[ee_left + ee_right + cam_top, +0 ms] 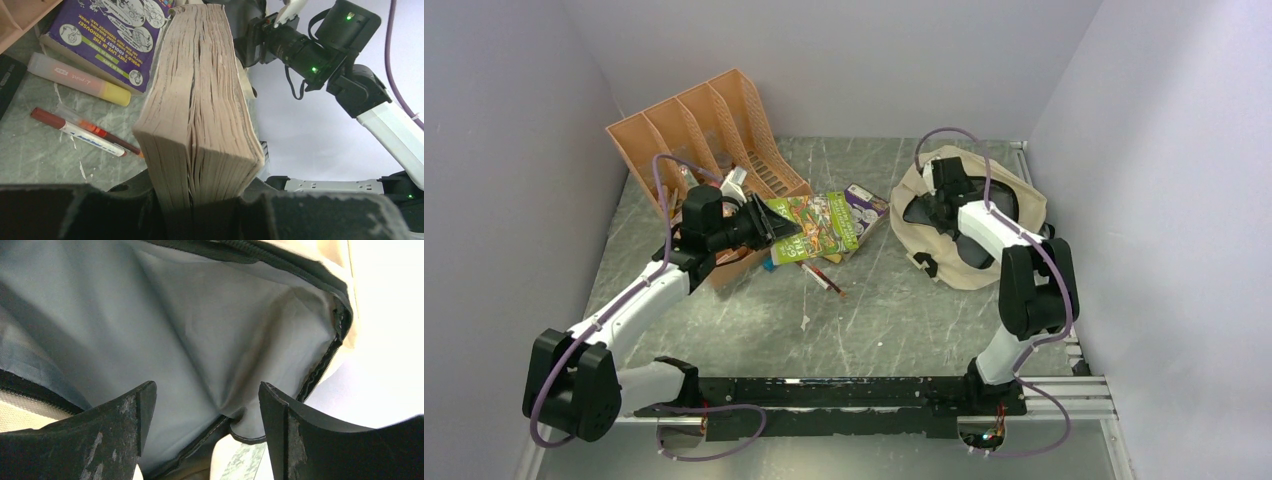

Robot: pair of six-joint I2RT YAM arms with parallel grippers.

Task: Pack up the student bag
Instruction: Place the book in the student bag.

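Currently the left gripper (762,222) clamps a thick green paperback (816,228) near a red pen (824,277) and purple book (866,200); the right gripper (205,390), jaws apart, sits inside the student bag (1024,197), far right.

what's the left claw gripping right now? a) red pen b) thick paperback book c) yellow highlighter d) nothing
B: the left wrist view shows the thick book clamped edge-up in the left claw, while the red pen and highlighter lie loose on the table.
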